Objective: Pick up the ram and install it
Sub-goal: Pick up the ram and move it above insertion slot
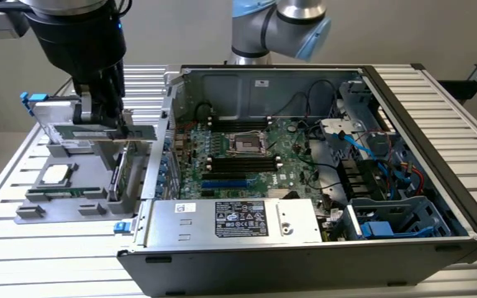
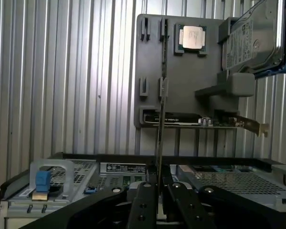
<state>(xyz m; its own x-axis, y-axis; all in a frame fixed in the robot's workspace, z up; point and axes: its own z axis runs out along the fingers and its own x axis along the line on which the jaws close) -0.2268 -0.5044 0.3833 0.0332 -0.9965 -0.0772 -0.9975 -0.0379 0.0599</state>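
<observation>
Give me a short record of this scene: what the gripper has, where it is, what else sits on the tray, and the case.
holding: the gripper is shut on the ram, seen edge-on between its fingers
where: over the grey holder tray, outside the computer case
also on tray: silver processor, expansion card
case: open, motherboard exposed, on the exterior view's right of the tray

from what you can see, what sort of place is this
Likely a robot PC-assembly bench: an open PC case on a slatted metal table, a grey parts tray beside it, and a robot arm above the tray.
</observation>
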